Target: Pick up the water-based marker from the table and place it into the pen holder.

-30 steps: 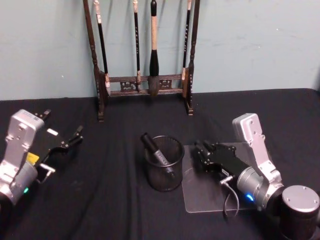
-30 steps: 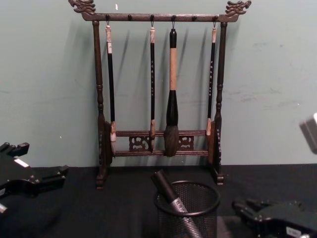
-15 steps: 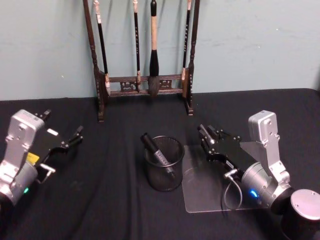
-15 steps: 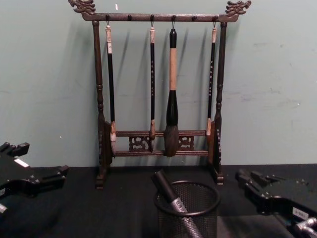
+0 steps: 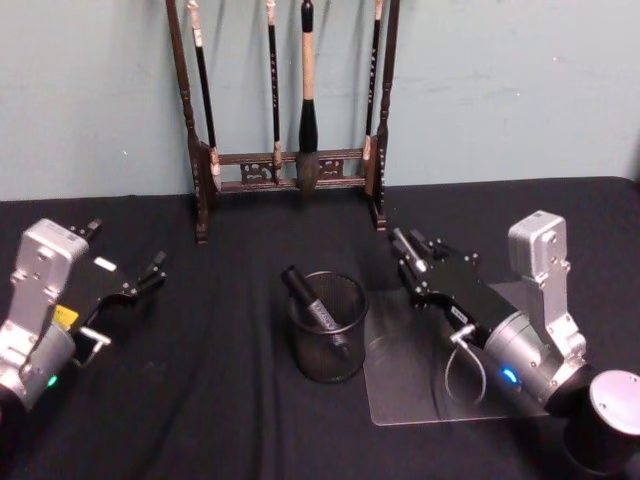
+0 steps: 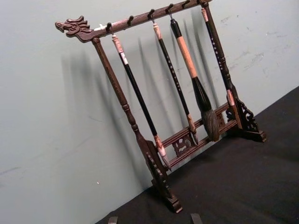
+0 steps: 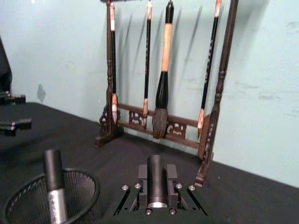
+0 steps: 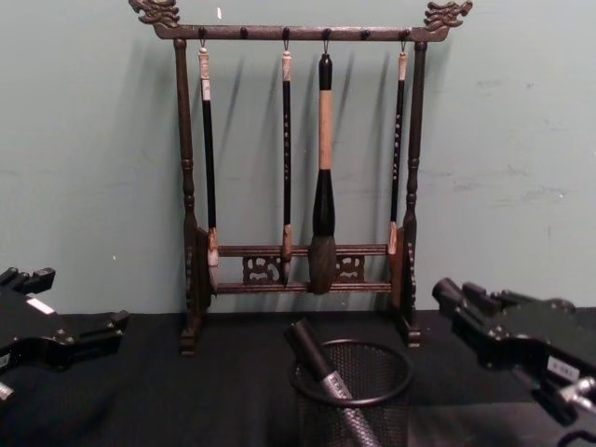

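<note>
A black table (image 5: 200,400) carries a clear sheet (image 5: 410,385) toward its front right. Just left of the sheet, mid-table, stands the pen holder (image 5: 325,362), with a different marker (image 5: 312,305) leaning inside it. The right gripper (image 5: 408,245) hovers to its right, jaws narrowly parted around the water-based marker. Near the left edge, the left gripper (image 5: 124,250) has wide, empty jaws. A brush rack (image 5: 290,170) with 4 brushes stands at the far edge.

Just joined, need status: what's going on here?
A different marker already leans inside the mesh pen holder, and the right gripper holds the water-based marker, not yet placed. The right gripper hovers to the holder's right, above a clear sheet, apart from it. The left gripper sits parked on the left of the table.
</note>
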Controlling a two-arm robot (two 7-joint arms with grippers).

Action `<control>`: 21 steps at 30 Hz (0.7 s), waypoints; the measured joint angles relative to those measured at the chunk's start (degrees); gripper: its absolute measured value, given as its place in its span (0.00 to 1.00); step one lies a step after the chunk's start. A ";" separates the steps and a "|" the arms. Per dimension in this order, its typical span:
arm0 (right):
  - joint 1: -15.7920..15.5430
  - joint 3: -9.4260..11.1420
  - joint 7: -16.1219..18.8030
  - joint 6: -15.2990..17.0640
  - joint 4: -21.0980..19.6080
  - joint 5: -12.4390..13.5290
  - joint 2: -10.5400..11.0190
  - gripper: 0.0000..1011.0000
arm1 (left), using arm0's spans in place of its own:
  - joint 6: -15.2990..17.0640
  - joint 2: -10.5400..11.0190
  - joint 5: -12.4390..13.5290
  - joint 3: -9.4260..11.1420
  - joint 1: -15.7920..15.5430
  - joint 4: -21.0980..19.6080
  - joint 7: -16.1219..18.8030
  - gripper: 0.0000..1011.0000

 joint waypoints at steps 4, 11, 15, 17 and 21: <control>0.58 0.24 0.44 -0.69 -0.90 1.31 -0.09 0.24 | 0.00 0.00 0.00 0.00 0.00 0.00 0.00 1.00; 1.11 -0.02 1.49 -2.08 -1.36 2.63 -0.24 0.24 | 0.00 0.00 0.00 0.00 0.00 0.00 0.00 1.00; 0.92 -0.03 1.79 -2.88 -1.70 3.36 -0.18 0.24 | 0.00 0.00 0.00 0.00 0.00 0.00 0.00 1.00; 0.76 0.03 1.80 -3.28 -1.90 3.62 -0.13 0.24 | 0.00 0.00 0.00 0.00 0.00 0.00 0.00 1.00; 0.74 0.08 1.74 -3.79 -1.97 3.73 -0.08 0.24 | 0.00 0.00 0.00 0.00 0.00 0.00 0.00 1.00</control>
